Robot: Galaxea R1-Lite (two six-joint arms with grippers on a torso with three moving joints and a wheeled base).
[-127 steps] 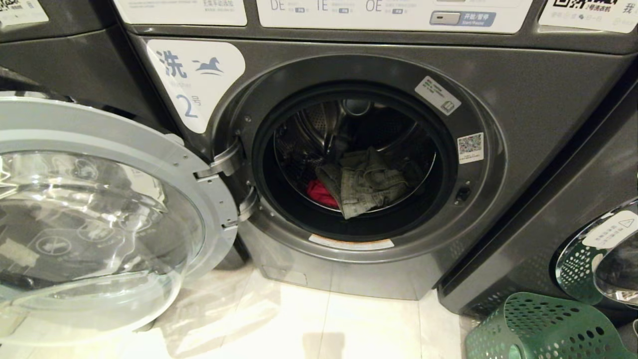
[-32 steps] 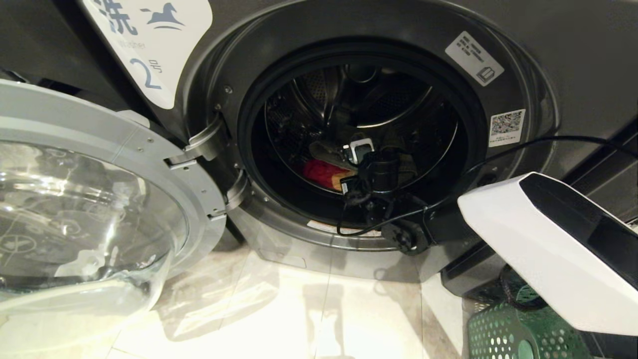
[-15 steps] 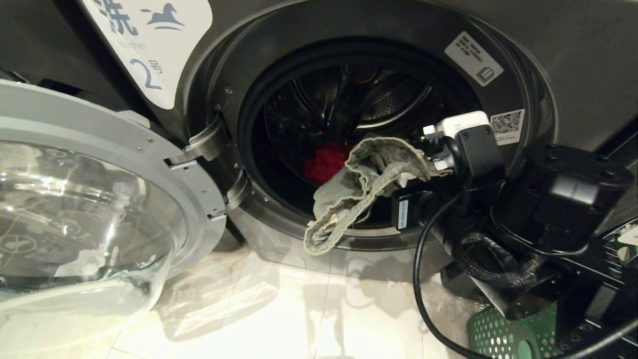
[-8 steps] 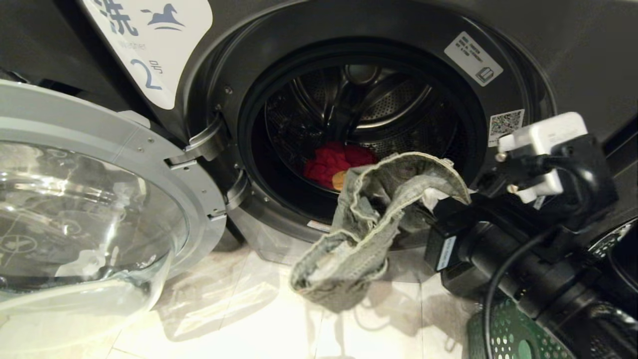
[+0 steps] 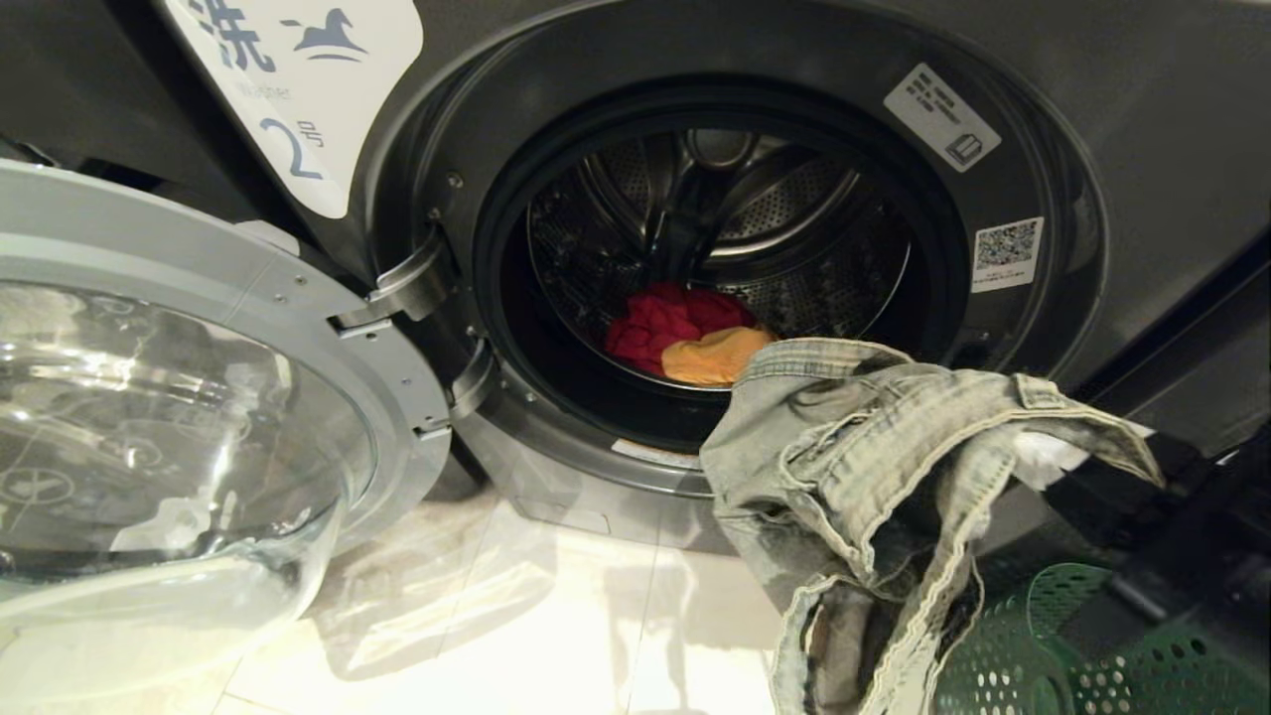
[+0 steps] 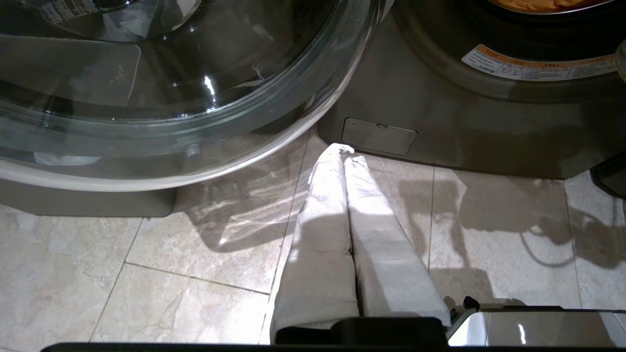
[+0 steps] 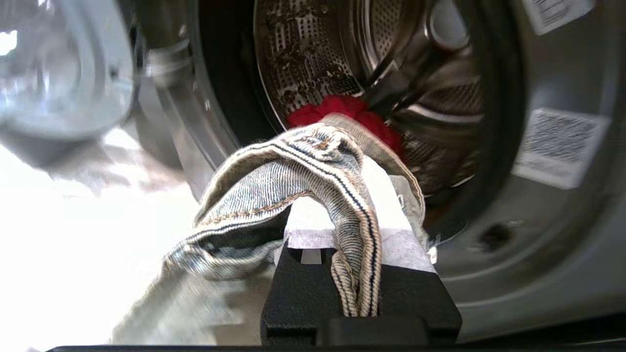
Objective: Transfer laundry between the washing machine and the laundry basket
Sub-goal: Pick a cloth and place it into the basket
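Note:
The washing machine (image 5: 1142, 149) marked "2" stands with its door (image 5: 199, 397) swung wide to the left. In its drum (image 5: 725, 199) lie two pieces of laundry, one red (image 5: 665, 323) and one yellow-orange (image 5: 710, 359). My right gripper (image 7: 359, 195) is shut on the waistband of a faded denim garment (image 5: 874, 447). The garment hangs outside the drum at the lower right, above the green laundry basket (image 5: 1053, 655), and hides most of that gripper in the head view. My left gripper (image 6: 345, 152) is shut and empty, parked low over the floor below the door.
The open glass door (image 6: 171, 98) fills the left side and overhangs the pale tiled floor (image 5: 596, 636). The right arm's dark body (image 5: 1211, 556) is at the right edge beside the basket. A second machine's dark panel (image 5: 1231, 328) closes off the right.
The right gripper drew the denim garment out of the drum and carried it right and down, over the basket. The yellow-orange piece now shows beside the red one.

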